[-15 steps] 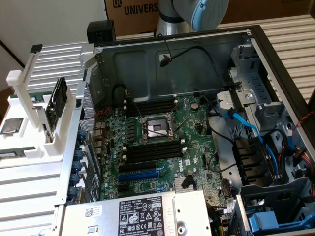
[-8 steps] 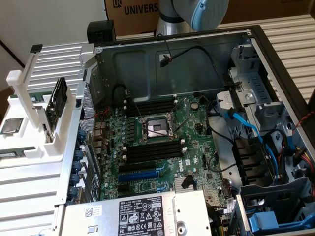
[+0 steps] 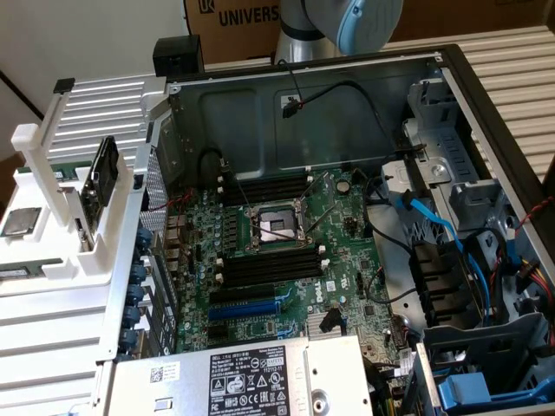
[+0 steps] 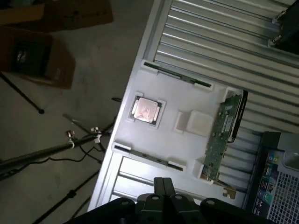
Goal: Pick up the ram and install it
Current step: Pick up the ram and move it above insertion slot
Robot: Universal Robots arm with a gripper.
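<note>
At nine o'clock in the exterior view, the white tray holds the ram, not yet picked up.
The approach is in hand: the gripper hangs above the tray, clenched and empty. A grasp calls for parted jaws aligned along the stick. A cardboard box reads "UNIVERS".

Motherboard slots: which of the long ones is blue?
The blue slot, just below the lower bank of memory slots in the exterior view. The memory slots on both sides of the processor socket are black.
</note>
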